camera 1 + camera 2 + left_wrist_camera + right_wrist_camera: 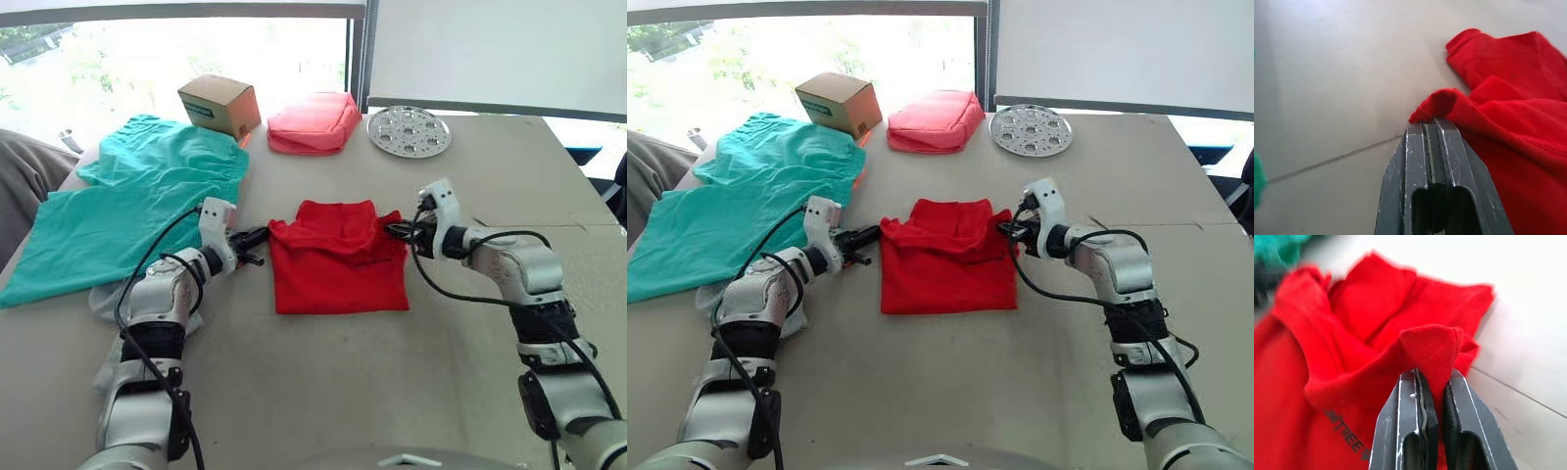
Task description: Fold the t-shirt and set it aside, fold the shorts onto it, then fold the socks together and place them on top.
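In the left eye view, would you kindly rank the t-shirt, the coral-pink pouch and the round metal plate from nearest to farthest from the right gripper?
1. t-shirt, held in the right gripper's jaws.
2. round metal plate, straight beyond it, near the table's far edge.
3. coral-pink pouch, far edge too, further toward the robot's left.

One t-shirt (338,264), bright red, lies between the two claws: the left claw (263,236) pinches one of its upper corners and the right claw (396,230) pinches the other. One pair of teal shorts (127,206) lies beyond and outward of the left claw. One cardboard box (219,104), one coral-pink pouch (313,123) and one round perforated metal plate (409,131) sit well beyond both claws. One table (392,382) carries them all.
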`<act>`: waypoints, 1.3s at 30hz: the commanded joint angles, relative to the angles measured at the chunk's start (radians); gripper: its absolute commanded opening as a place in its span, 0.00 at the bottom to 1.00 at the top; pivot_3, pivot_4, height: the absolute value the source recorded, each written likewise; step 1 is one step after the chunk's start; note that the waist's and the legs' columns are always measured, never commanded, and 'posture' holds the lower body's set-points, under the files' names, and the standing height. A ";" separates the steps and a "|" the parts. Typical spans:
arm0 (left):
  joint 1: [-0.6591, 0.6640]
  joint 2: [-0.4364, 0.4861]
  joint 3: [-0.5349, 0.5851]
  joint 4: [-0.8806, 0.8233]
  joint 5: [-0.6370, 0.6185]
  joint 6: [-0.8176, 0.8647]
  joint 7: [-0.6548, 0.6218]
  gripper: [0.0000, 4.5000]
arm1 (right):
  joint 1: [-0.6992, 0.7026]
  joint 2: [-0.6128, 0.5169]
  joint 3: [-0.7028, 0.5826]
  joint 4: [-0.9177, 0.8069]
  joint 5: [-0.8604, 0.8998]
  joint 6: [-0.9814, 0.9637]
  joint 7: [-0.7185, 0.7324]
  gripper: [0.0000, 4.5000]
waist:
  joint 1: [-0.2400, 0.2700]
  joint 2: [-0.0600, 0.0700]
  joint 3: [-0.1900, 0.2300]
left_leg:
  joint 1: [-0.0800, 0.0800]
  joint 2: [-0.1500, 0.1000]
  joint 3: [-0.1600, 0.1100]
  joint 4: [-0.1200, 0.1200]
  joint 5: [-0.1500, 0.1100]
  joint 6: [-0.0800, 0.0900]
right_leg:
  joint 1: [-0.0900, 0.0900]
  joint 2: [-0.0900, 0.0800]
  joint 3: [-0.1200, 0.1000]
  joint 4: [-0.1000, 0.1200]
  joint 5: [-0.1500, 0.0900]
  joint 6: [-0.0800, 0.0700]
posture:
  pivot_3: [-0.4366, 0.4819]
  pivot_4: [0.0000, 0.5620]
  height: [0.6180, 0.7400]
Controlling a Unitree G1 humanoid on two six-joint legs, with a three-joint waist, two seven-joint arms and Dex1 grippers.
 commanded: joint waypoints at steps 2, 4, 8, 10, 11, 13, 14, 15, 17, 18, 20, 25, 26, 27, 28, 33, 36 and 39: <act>-0.004 -0.006 0.038 -0.077 -0.060 0.027 -0.007 0.01 | 0.015 -0.003 -0.076 -0.084 0.070 0.025 -0.012 0.00 | 0.000 0.000 0.000 | 0.000 0.000 0.000 0.000 0.000 0.000 | 0.000 0.000 0.000 0.000 0.000 0.000 | 0.48 0.27 0.99; 0.000 -0.008 0.034 -0.103 -0.077 0.039 -0.020 0.01 | 0.024 -0.009 -0.076 -0.095 0.075 0.035 -0.016 0.00 | 0.000 0.000 0.000 | 0.000 0.000 0.000 0.000 0.000 0.000 | 0.000 0.000 0.000 0.000 0.000 0.000 | 0.48 0.27 0.99; 0.030 0.005 0.014 -0.174 -0.116 0.098 -0.058 0.01 | 0.043 -0.035 -0.071 -0.132 0.089 0.074 -0.023 0.00 | -0.001 0.000 0.000 | 0.000 0.000 0.000 0.000 0.000 0.000 | 0.000 0.000 0.000 -0.001 0.000 0.000 | 0.48 0.27 0.99; 0.063 0.019 0.000 -0.233 -0.143 0.145 -0.088 0.01 | 0.067 -0.057 -0.079 -0.169 0.106 0.098 -0.019 0.00 | -0.001 0.001 0.001 | 0.000 0.000 0.000 -0.001 0.000 0.000 | 0.000 0.000 0.000 -0.001 0.000 0.000 | 0.48 0.27 0.99; 0.083 0.028 -0.008 -0.264 -0.152 0.160 -0.103 0.01 | 0.082 -0.069 -0.085 -0.193 0.119 0.111 -0.014 0.00 | -0.001 0.001 0.001 | 0.000 0.000 0.000 -0.001 0.000 0.000 | 0.000 0.000 0.000 -0.001 0.000 0.000 | 0.48 0.27 0.99; 0.118 0.044 -0.006 -0.317 -0.180 0.189 -0.128 0.01 | 0.112 -0.090 -0.099 -0.236 0.151 0.133 0.000 0.00 | -0.002 0.001 0.001 | 0.000 0.000 0.000 -0.001 0.000 0.000 | 0.000 0.000 0.000 -0.001 0.000 0.000 | 0.48 0.27 0.99; 0.129 0.049 0.000 -0.336 -0.196 0.203 -0.137 0.01 | 0.122 -0.097 -0.103 -0.251 0.165 0.138 0.005 0.00 | -0.001 0.001 0.001 | 0.000 0.001 0.000 -0.001 0.000 0.000 | 0.000 0.000 0.000 -0.001 -0.002 -0.003 | 0.48 0.27 0.99; 0.136 0.055 0.011 -0.353 -0.217 0.216 -0.149 0.01 | 0.131 -0.104 -0.110 -0.266 0.183 0.137 0.017 0.00 | -0.001 0.001 0.001 | 0.000 0.001 0.000 -0.001 0.000 0.000 | 0.000 0.000 0.000 -0.002 -0.002 -0.004 | 0.48 0.27 0.99; 0.140 0.066 0.028 -0.370 -0.252 0.243 -0.165 0.01 | 0.141 -0.111 -0.126 -0.288 0.222 0.140 0.039 0.00 | 0.000 0.001 0.001 | 0.000 0.001 0.000 -0.001 0.000 0.000 | 0.000 0.001 0.000 -0.003 -0.003 -0.004 | 0.48 0.27 0.99; 0.138 0.075 0.032 -0.373 -0.267 0.252 -0.182 0.01 | 0.142 -0.117 -0.129 -0.298 0.237 0.132 0.057 0.00 | -0.001 0.001 0.001 | 0.000 0.001 0.000 -0.001 0.000 0.000 | 0.000 0.001 0.000 -0.003 -0.003 -0.004 | 0.48 0.27 0.99; 0.107 0.089 0.030 -0.368 -0.296 0.266 -0.215 0.01 | 0.131 -0.125 -0.116 -0.302 0.250 0.107 0.087 0.00 | -0.001 0.001 0.002 | 0.000 0.002 0.001 -0.001 0.000 0.000 | 0.000 0.001 0.000 -0.006 -0.003 -0.004 | 0.48 0.27 0.99; 0.023 0.112 0.009 -0.287 -0.234 0.218 -0.189 0.01 | 0.054 -0.105 -0.055 -0.240 0.224 0.060 0.094 0.00 | -0.001 0.001 0.002 | -0.001 0.001 0.000 -0.001 0.000 0.000 | 0.001 0.002 0.000 -0.007 -0.003 -0.004 | 0.48 0.27 0.99; 0.025 0.123 0.009 -0.269 -0.212 0.196 -0.187 0.01 | 0.042 -0.100 -0.046 -0.235 0.225 0.052 0.100 0.00 | -0.005 0.001 0.002 | -0.001 0.001 0.001 -0.001 0.000 0.000 | 0.001 0.003 0.000 -0.007 -0.003 -0.004 | 0.48 0.27 0.99; 0.030 0.135 0.013 -0.248 -0.189 0.171 -0.180 0.01 | 0.028 -0.090 -0.040 -0.228 0.231 0.042 0.107 0.00 | -0.007 0.001 0.002 | 0.000 0.001 0.001 -0.002 0.000 0.000 | 0.001 0.003 0.000 -0.007 -0.002 -0.003 | 0.48 0.27 0.99; 0.038 0.145 0.017 -0.230 -0.168 0.145 -0.173 0.01 | 0.014 -0.078 -0.039 -0.218 0.239 0.034 0.111 0.00 | -0.009 0.001 0.002 | 0.000 0.001 0.001 -0.003 0.000 0.000 | 0.001 0.003 0.000 -0.007 -0.002 -0.003 | 0.48 0.27 0.99; 0.115 0.198 0.053 -0.247 -0.176 0.167 -0.178 0.38 | -0.088 -0.015 -0.007 -0.032 0.130 -0.021 0.012 0.00 | -0.026 0.002 0.004 | 0.000 0.001 0.002 -0.003 0.000 0.000 | 0.000 0.003 0.001 -0.007 -0.002 -0.002 | 0.48 0.27 0.99; 0.174 0.230 -0.019 -0.297 -0.133 0.136 -0.222 0.62 | -0.105 -0.006 -0.006 0.051 0.100 -0.045 0.005 0.00 | -0.019 0.003 0.006 | -0.001 0.002 0.000 -0.003 0.000 0.000 | -0.001 0.002 0.000 -0.007 -0.002 -0.004 | 0.48 0.27 0.99; 0.175 0.196 -0.052 -0.324 -0.127 0.107 -0.221 0.49 | -0.105 -0.001 -0.004 0.072 0.088 -0.055 0.013 0.00 | -0.011 0.003 0.007 | -0.002 0.001 0.000 -0.003 0.000 0.000 | -0.001 0.000 0.001 -0.008 -0.002 -0.004 | 0.48 0.27 0.99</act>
